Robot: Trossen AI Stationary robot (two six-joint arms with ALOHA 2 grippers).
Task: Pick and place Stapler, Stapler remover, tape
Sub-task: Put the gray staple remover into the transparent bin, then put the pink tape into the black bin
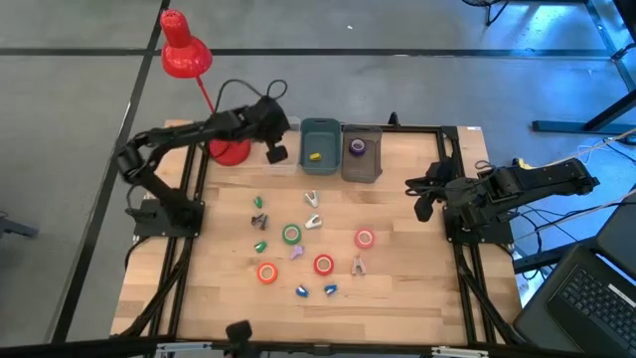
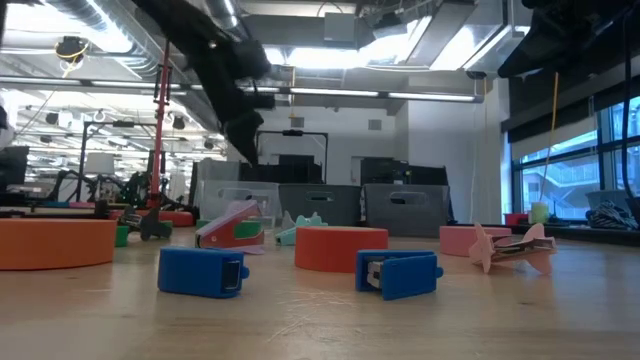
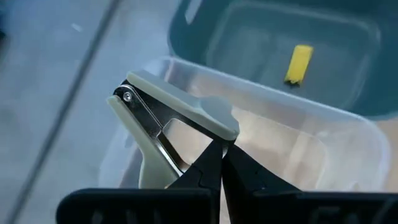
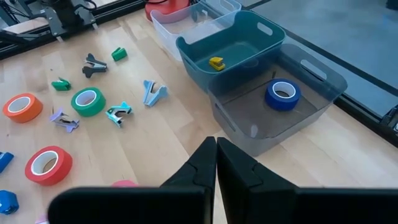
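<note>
While the right arm waits at the table's 3 o'clock edge with its right pincer (image 4: 216, 163) clenched on nothing, the left arm reaches toward 12 o'clock. The left pincer (image 3: 222, 163) is clamped on a pale staple remover (image 3: 166, 118), holding it above a clear bin (image 3: 273, 134) at the far edge of the table (image 1: 397, 288). In the high view that pincer (image 1: 275, 152) hangs at about 11 o'clock, just beside the teal bin (image 1: 319, 142), with a red desk lamp (image 1: 185, 55) near it.

The teal bin holds a small yellow piece (image 4: 216, 63). The grey bin (image 4: 311, 102) beside it, at 12 o'clock, holds a blue tape roll (image 4: 283, 94).

Loose tape lies around the table's centre: a green roll (image 1: 291, 235), a red-orange roll (image 1: 266, 272) toward 7 o'clock, another red-orange roll (image 1: 323, 265) toward 6 o'clock, and a third roll (image 1: 365, 238) toward 4 o'clock. Other staple removers (image 1: 311, 199) and small staplers (image 1: 258, 203) are scattered among them, and two blue staplers (image 1: 301, 291) lie nearest the 6 o'clock edge, close to the low camera.
</note>
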